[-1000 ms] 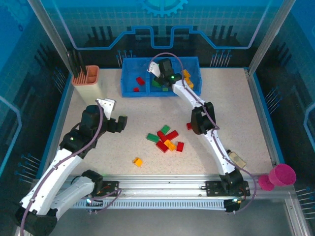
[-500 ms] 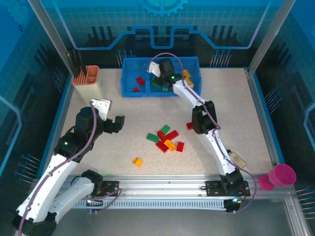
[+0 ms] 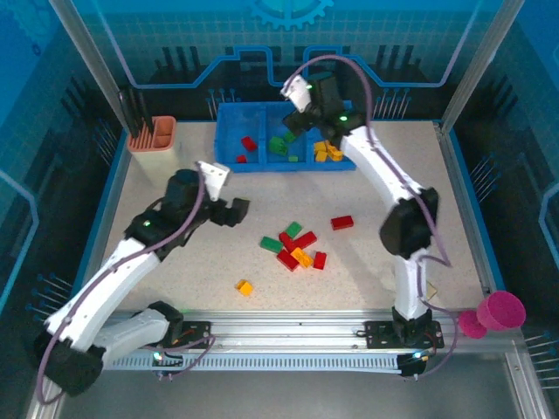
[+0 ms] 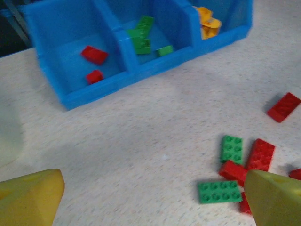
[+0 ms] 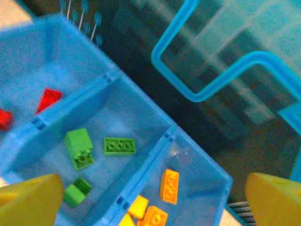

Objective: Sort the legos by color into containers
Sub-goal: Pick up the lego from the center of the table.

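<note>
The blue bin has three containers side by side: red legos on the left, green legos in the middle, orange legos on the right. My right gripper hangs open above the bin; beneath its wide yellow fingertips lie green bricks and orange bricks. A loose pile of red, green and orange legos lies mid-table, with a lone red brick and a lone orange one. My left gripper is open and empty left of the pile, near a green brick.
A peach slotted holder stands at the back left. A pink cup sits off the table's front right corner. A raised blue rim borders the table. Bare tabletop lies between the bin and the pile.
My right gripper has opened wide and risen out of the middle compartment, shifting back and right. My left arm has swung right towards the pile of legos.
</note>
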